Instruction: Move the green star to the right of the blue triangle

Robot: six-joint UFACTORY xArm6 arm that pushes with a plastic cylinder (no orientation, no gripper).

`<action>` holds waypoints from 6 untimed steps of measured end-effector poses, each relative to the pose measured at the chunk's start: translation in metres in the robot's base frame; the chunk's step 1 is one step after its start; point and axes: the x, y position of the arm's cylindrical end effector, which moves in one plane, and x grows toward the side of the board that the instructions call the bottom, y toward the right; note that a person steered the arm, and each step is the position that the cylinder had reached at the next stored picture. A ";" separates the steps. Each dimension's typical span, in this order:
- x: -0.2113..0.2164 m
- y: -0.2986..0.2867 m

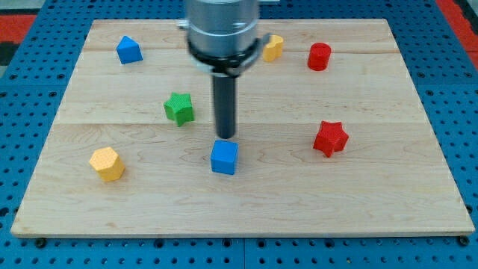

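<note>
The green star point(179, 107) lies on the wooden board point(388, 187), left of centre. The blue triangle-like block point(128, 50) sits near the view's top left. My tip point(225, 137) is on the board to the right of the green star and a little lower, with a gap between them. It stands just above a blue cube point(224, 157).
A yellow block point(107, 164) lies at the lower left. A red star point(330, 138) is at the right. A red cylinder point(319, 57) and a yellow block point(273, 47), partly behind the arm, sit near the top edge.
</note>
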 end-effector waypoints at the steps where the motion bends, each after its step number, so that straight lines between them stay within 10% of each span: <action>1: -0.020 -0.050; 6: -0.190 -0.077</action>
